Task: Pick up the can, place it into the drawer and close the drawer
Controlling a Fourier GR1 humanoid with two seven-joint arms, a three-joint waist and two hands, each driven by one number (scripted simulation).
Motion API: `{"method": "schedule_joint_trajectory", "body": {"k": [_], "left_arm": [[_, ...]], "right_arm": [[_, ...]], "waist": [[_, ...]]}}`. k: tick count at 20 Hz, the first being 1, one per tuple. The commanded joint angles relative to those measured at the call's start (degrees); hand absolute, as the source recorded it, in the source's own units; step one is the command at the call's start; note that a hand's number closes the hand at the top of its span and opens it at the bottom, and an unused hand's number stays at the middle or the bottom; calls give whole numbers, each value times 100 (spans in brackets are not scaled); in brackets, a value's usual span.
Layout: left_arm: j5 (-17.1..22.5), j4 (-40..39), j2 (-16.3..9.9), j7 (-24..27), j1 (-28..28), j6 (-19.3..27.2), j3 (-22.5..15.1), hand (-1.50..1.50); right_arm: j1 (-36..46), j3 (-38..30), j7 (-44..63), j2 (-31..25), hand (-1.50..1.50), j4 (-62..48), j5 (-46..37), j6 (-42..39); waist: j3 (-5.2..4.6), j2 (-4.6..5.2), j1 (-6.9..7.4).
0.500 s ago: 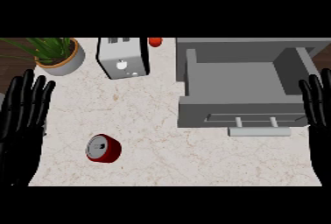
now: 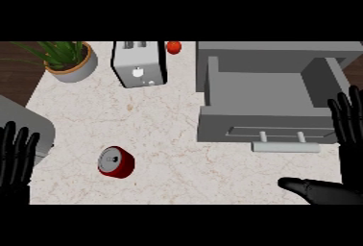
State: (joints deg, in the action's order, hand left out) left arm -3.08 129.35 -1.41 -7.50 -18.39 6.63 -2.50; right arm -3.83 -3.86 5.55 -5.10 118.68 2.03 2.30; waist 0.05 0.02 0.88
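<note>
The red can [image 2: 115, 162] stands upright on the pale counter, lower left of centre, its silver top facing up. The grey drawer [image 2: 212, 91] stands pulled open at the right, empty inside, with its bar handle [image 2: 285, 145] toward me. My left hand [image 2: 14, 161] rests open at the lower left edge with its fingers up, well left of the can. My right hand [image 2: 346, 158] is open at the right edge beside the drawer's front, and its thumb [image 2: 312, 188] points left across the counter. Neither hand touches the can.
A toaster [image 2: 139, 64] stands at the back centre with a small red fruit [image 2: 174, 46] to its right. A potted plant [image 2: 69, 60] sits at the back left. A grey shape [image 2: 25, 122] juts in from the left edge.
My left hand has drawn back toward the lower left corner and shows less. My right hand has come further into view, with its thumb now showing. The can and drawer have not moved.
</note>
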Motion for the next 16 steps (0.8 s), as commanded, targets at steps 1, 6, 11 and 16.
{"method": "schedule_joint_trajectory", "body": {"k": [1,6,11,16], "left_arm": [[-3,639,134,-945,-570,370,170,-150],[-459,997,139,-844,-1205,786,-626,-150],[-928,1117,140,-1283,-795,1021,-1142,-150],[-528,694,140,-1136,-761,775,-665,-150]], "right_arm": [[-148,-134,461,28,-150,-107,116,100],[-317,-90,522,18,-150,134,66,6],[-19,-242,693,-17,-150,56,99,48],[-664,-358,353,-18,-150,395,305,-301]], "waist": [[1,-15,-9],[-5,-14,-59],[-4,-8,-78],[-4,-10,-93]]}}
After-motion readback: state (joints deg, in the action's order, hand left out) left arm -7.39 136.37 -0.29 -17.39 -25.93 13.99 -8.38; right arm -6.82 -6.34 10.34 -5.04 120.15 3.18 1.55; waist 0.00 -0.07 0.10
